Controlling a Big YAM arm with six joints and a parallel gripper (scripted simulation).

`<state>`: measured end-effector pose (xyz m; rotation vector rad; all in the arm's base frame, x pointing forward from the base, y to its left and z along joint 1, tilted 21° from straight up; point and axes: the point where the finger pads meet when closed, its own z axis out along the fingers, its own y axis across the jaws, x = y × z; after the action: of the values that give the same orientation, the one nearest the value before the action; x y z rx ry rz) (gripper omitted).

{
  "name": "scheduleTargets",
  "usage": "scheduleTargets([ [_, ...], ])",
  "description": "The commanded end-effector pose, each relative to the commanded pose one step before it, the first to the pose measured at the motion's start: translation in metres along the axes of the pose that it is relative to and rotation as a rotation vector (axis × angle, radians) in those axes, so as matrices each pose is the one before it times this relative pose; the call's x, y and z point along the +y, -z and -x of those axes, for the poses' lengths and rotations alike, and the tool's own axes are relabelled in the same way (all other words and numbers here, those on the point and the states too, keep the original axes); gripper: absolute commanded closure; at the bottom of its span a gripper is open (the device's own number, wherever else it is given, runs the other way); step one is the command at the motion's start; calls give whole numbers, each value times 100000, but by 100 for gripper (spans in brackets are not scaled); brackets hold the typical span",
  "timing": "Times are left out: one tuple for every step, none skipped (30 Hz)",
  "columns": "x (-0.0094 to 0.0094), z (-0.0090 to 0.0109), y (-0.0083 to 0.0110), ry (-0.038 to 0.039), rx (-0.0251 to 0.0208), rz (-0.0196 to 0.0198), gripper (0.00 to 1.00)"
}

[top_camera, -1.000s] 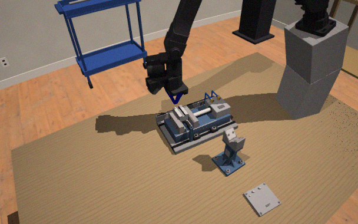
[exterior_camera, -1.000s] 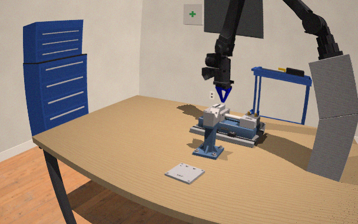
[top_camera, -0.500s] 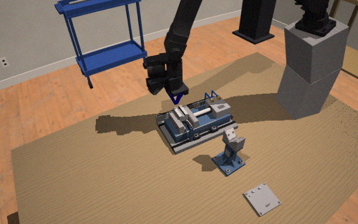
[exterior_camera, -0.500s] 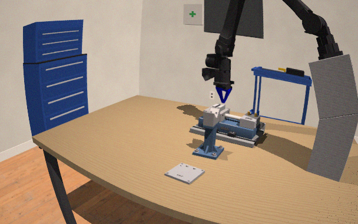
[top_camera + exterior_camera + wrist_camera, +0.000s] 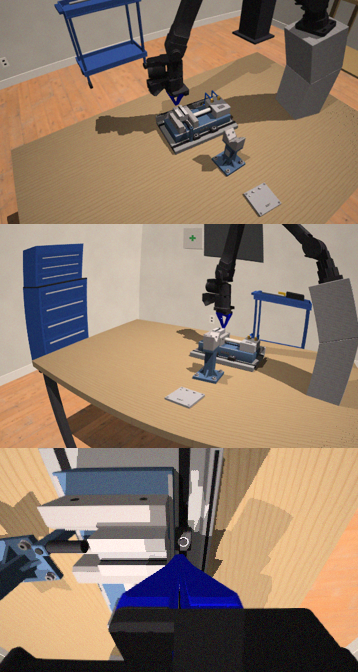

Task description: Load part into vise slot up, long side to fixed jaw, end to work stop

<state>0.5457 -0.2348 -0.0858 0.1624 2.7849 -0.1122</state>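
The part (image 5: 178, 114) (image 5: 125, 547) lies between the jaws of the open vise, long side along them, with its slot seemingly facing up. The fixed jaw (image 5: 176, 124) (image 5: 95, 516) stands close beside it; a small gap cannot be ruled out. The moving jaw (image 5: 192, 118) is on its other side, on the cylinder rod (image 5: 203, 112). The work stop (image 5: 67, 546) points at the part's near end and seems to meet it. The low bars are hidden. My gripper (image 5: 176, 104) (image 5: 224, 327) (image 5: 179, 560) is shut and empty, just above and beyond the part's far end.
The V-block (image 5: 234, 141) (image 5: 211, 343) stands empty on its blue post in front of the vise. The bare infeed plate (image 5: 262, 200) (image 5: 185, 398) lies nearer the table's front. The air cylinder (image 5: 219, 109) with two blue hoses rises at the vise's right end.
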Motion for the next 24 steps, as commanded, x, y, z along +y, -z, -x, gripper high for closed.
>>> scheduleTargets([
  [-82,2573,601,280,-5239,-1248,100],
  [46,-166,-214,-19,385,116,100],
  [58,-218,-271,-24,506,151,100],
  [56,-212,-263,-24,492,147,100],
  [11,-20,-49,-2,46,16,100],
  [-22,116,104,14,-269,-76,100],
  [0,0,0,0,0,0,100],
  [0,0,0,0,0,0,100],
  [-156,714,934,88,-1788,-520,100],
  [11,-38,-132,-6,138,43,100],
  [23,-92,-188,-13,262,79,100],
  [38,-143,-188,-16,338,101,100],
  [71,-259,-201,-25,520,154,100],
  [36,-134,-161,-14,307,91,100],
  [17,-67,-135,-9,190,57,100],
  [-5,25,-26,4,-28,-7,100],
  [-4,24,-13,9,-36,-9,100],
  [-14,69,66,10,-159,-45,100],
  [-24,109,113,17,-253,-73,100],
  [-9,46,44,8,-107,-30,100],
  [1,4,-2,1,-8,-2,100],
  [10,-36,-44,-1,83,25,100],
  [7,-27,-34,0,63,19,100],
  [0,0,0,0,0,0,100],
])
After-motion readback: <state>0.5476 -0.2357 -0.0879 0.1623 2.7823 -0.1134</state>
